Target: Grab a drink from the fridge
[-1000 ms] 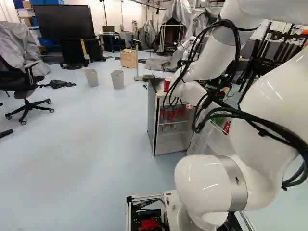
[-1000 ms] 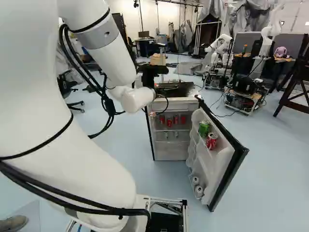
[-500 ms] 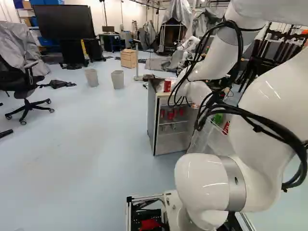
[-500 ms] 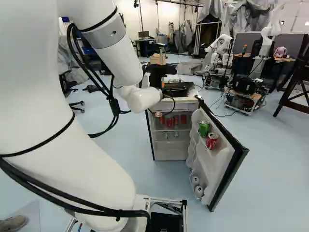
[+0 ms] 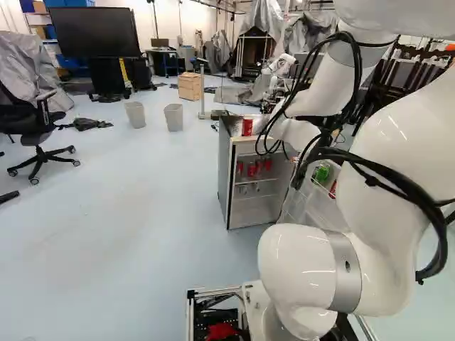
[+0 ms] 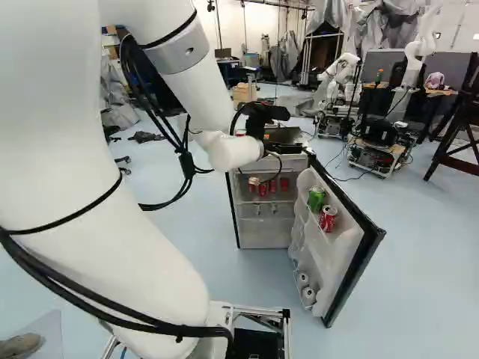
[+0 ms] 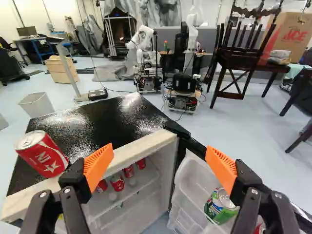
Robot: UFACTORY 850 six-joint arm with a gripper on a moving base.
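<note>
- start close. what's the hand [image 7: 160,152] doing?
- spread wide, orange pads [image 7: 99,165] well apart, nothing between them. probably readied to take a can's width.
- and the door [image 6: 348,250]?
- swung out to the right, which leaves the way in free. its upper rack holds a green can [image 7: 220,206] and a red can [image 6: 328,218] upright, likely so they don't topple when it swings. pale cans [image 6: 308,295] sit low down.
- so where's our drink?
- in the fridge [image 5: 224,174], i'd say: red cans [image 7: 117,183] line the inner shelf, left of the door. none is gripped. which one is wanted, i can't tell.
- and that one on top?
- another red can, the lone can [image 7: 42,155], upright near the front left corner. maybe parked there, so not the one to fetch.
- any labels?
- pale lettering and a star on that one; white and red patches on the green. shelf labels are too small.
- farther off?
- another robot [image 7: 145,83], and a carton [image 7: 288,35] with red print, far right.
</note>
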